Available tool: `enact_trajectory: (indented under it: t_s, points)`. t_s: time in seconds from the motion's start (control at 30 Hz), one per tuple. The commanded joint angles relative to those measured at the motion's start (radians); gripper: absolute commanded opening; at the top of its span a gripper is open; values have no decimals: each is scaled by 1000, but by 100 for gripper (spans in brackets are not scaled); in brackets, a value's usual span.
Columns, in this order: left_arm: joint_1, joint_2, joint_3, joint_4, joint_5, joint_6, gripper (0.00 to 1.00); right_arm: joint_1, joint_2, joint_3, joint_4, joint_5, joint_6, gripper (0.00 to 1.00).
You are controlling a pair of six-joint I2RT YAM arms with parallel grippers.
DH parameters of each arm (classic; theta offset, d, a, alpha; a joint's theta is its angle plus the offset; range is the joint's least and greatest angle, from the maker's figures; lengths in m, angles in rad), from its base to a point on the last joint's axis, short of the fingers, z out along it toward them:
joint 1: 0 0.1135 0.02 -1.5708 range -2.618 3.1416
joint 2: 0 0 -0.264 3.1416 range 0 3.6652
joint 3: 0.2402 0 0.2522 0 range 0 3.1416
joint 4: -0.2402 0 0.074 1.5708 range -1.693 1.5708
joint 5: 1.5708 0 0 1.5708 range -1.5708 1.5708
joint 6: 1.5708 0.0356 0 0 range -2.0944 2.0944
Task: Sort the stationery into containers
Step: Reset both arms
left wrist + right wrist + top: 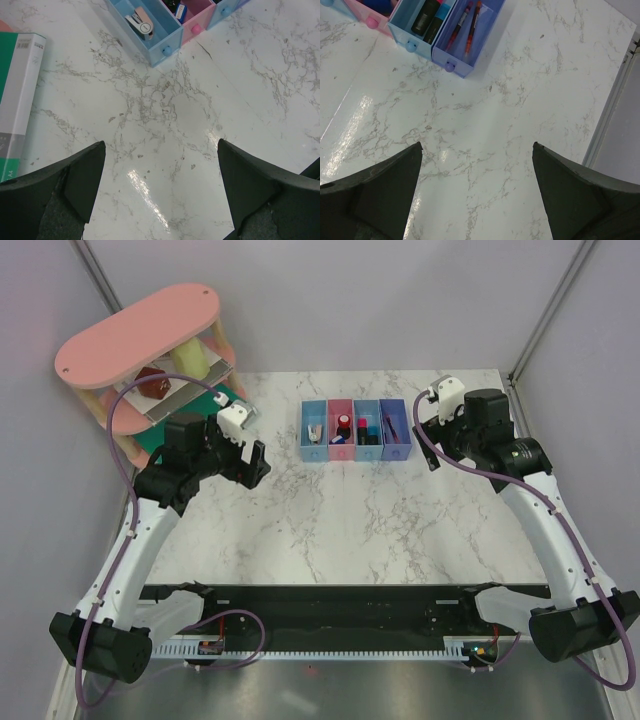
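Inside violet bin point(462, 70), pens point(472, 27) lengthwise

The marking "A4" is printed on the white edge strip of the flat green-and-white pack point(20, 100), seen at nine o'clock in the left wrist view. Finer print at the strip's twelve o'clock end is too small to be read.

4 small bins point(355, 454) stand side by side in a row: light blue, pink, light blue, violet. A beige stapler point(141, 22) lies in the 1st and small dark and red bits point(342, 427) in the pink. 2 dark markers point(425, 19) lie in the 3rd and 2 thin red pens point(460, 25) in the violet one.
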Motion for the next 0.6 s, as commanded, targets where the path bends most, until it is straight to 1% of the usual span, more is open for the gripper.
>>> enact_trajectory:
  t_s: [0.0,0.57]
  points:
    - [7,-21,-5,36,-8,-33,100,-2,-3,16,35,24,16,98]
    - [8,-12,1,41,-2,-39,100,-3,-1,10,49,44,15,98]
